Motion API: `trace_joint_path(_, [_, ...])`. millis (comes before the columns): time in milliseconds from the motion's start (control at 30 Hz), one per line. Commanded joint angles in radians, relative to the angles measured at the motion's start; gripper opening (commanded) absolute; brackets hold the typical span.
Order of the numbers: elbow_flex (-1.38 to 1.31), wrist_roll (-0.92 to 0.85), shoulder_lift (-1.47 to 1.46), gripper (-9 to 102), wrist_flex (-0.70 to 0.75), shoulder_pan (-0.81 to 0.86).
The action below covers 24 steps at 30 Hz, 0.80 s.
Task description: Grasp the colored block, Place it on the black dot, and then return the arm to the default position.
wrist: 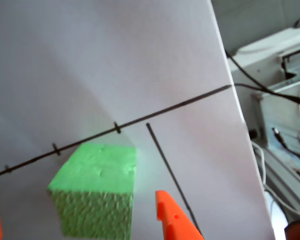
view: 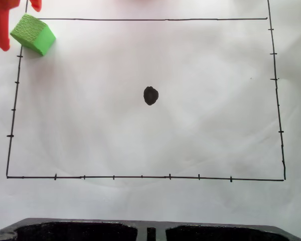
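Observation:
The colored block [view: 32, 34], a bright green textured cube, sits at the top left corner of the drawn rectangle in the fixed view, on its left line. The orange-red gripper [view: 20, 29] is open and straddles it, one finger [view: 0, 25] at its left and the other finger [view: 36, 5] just above it. In the wrist view the block [wrist: 95, 190] lies between the two fingertips of the gripper [wrist: 76, 202], with a gap to the right finger [wrist: 175, 222]. The black dot [view: 150, 95] is bare at the middle of the paper, far to the right and below the block.
A thin black rectangle with tick marks [view: 140, 177] frames the white paper. A black moulded part [view: 75, 231] runs along the bottom edge of the fixed view. Beyond the paper's right edge in the wrist view lie cables and equipment [wrist: 280, 125].

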Motion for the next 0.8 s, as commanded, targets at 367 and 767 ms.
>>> trace_joint_path(367, [0.008, -0.018, -0.048, 40, -0.055, -0.028])
trace_joint_path(767, [0.008, -0.044, -0.061, 32, -0.067, -0.021])
